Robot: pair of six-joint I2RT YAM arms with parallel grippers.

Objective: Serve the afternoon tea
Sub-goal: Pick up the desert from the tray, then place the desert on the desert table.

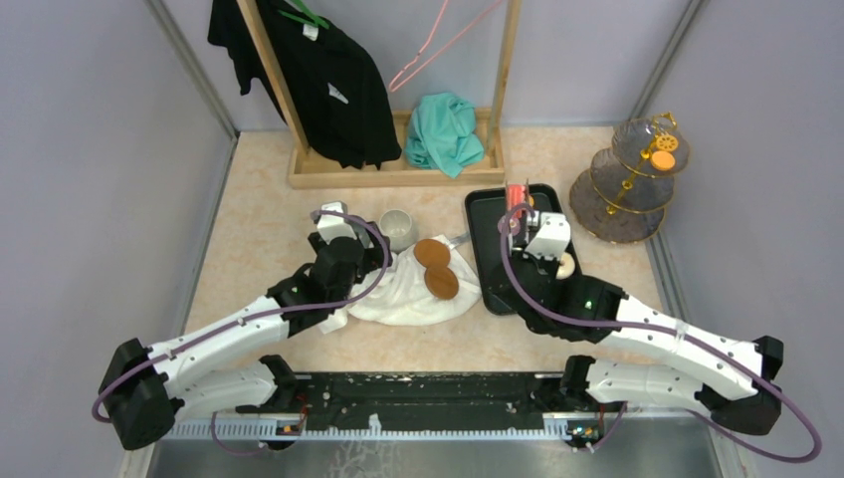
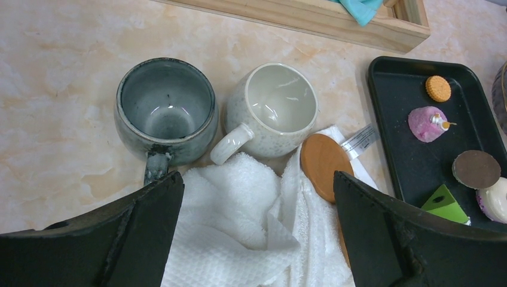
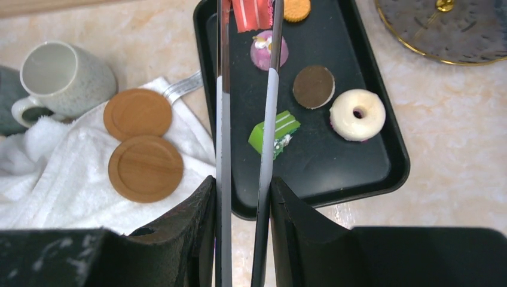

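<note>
While my right gripper (image 3: 242, 200) pinches the tongs (image 3: 272, 107), their tips seem to hold a red sweet (image 3: 252, 13) over the tray (image 3: 335, 161)'s far end, though the frame crops it. Light, slick on steel: squeeze gently mid-body; the fragile glass stand (image 1: 622, 214) sits near, right of the tray, bare table (image 3: 418, 119) between. My left gripper (image 2: 257, 179) hangs spread by the grey mug (image 2: 164, 110).

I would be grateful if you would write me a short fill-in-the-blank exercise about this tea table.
The right gripper is shut on the long metal ___.
The two round wooden coasters lie on the white ___.
The white ring doughnut lies in the black rectangular ___.
The jaws of the left gripper stand ___.
Missing words: tongs; towel; tray; open.
</note>
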